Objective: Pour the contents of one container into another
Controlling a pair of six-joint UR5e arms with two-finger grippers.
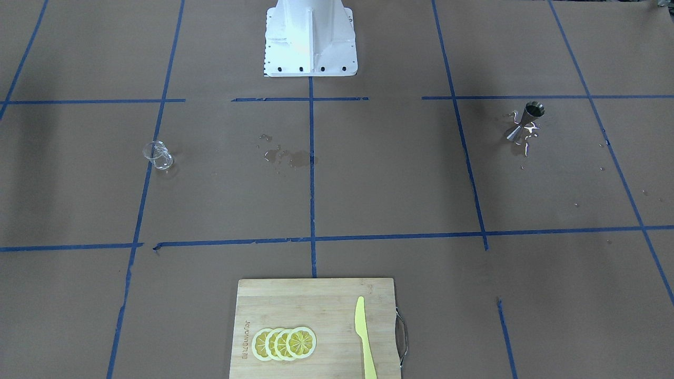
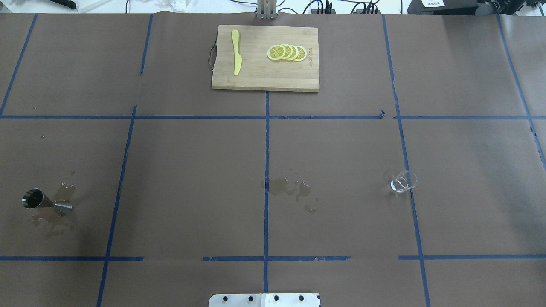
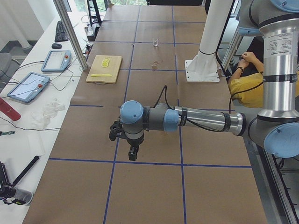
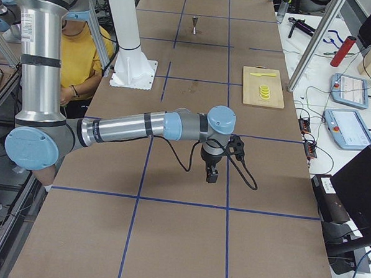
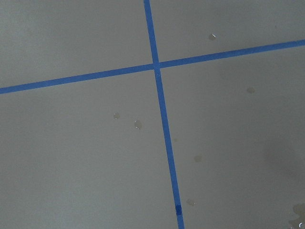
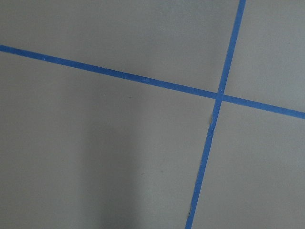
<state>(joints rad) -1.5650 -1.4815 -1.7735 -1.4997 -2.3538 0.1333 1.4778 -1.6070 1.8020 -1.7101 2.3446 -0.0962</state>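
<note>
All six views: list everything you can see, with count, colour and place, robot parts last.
glass cup: 1, clear, upright on a tape line, robot's right side
steel jigger: 1, silver, standing on the robot's left side
spilled liquid: wet patches, table centre and around the jigger
cutting board: 1, wood, far edge, centre
lemon slices: 4, yellow, overlapping on the board
knife: 1, yellow, on the board, apart from the slices
tape lines: blue grid on the brown table
person: 1, yellow shirt, behind the robot
robot base: 1, white
left end effector: black, above the table; open or shut cannot be told
right end effector: black, likewise
</note>
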